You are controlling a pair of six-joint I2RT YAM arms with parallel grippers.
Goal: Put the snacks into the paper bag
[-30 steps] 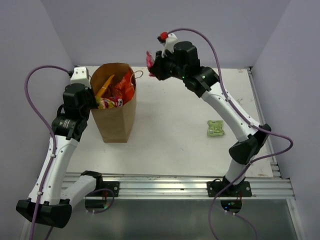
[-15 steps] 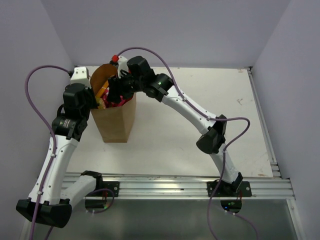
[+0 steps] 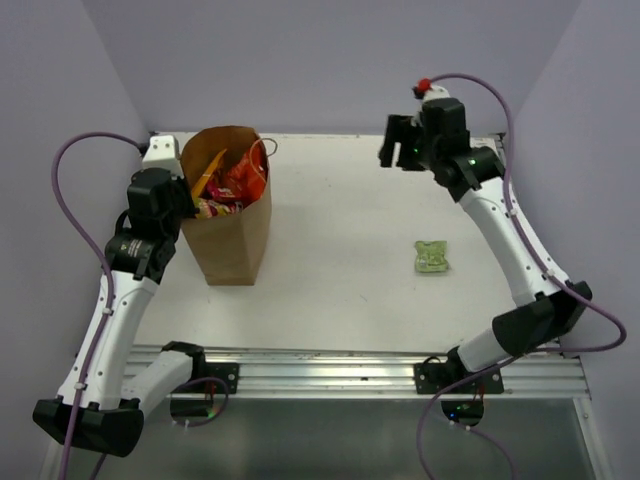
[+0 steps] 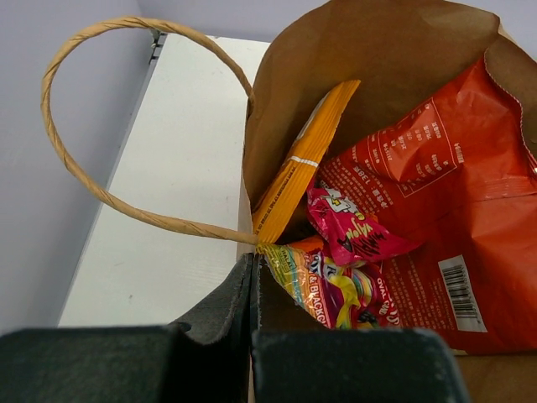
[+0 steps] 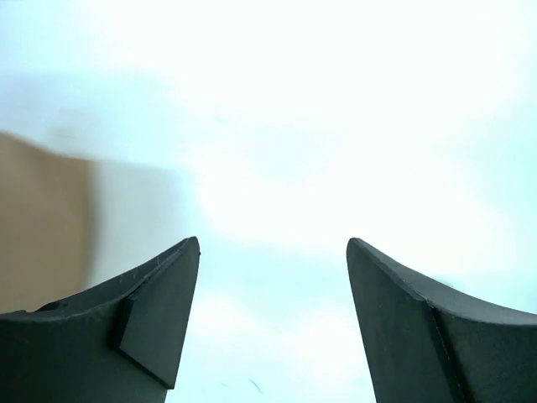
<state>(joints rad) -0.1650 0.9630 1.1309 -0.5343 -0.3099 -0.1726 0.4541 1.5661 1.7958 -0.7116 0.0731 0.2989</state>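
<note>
The brown paper bag (image 3: 232,225) stands upright at the left of the table. My left gripper (image 3: 192,206) is shut on its near rim, the paper edge pinched between the fingers (image 4: 226,302). Inside the bag (image 4: 369,50) lie a big red chip bag (image 4: 445,193), an orange packet (image 4: 302,159), a pink packet (image 4: 348,227) and a multicoloured candy packet (image 4: 336,290). A small green packet (image 3: 432,257) lies flat on the table at the right. My right gripper (image 3: 392,150) hangs high over the back of the table, open (image 5: 273,243) and empty.
The bag's twisted paper handle (image 4: 168,222) loops out to the left of my left gripper. Purple walls close in the table on three sides. A metal rail (image 3: 350,372) runs along the near edge by the arm bases.
My right gripper carried a pink packet over the bag, opened and let it fall in, then swung back to the right, empty. The left gripper has kept its hold on the rim.
</note>
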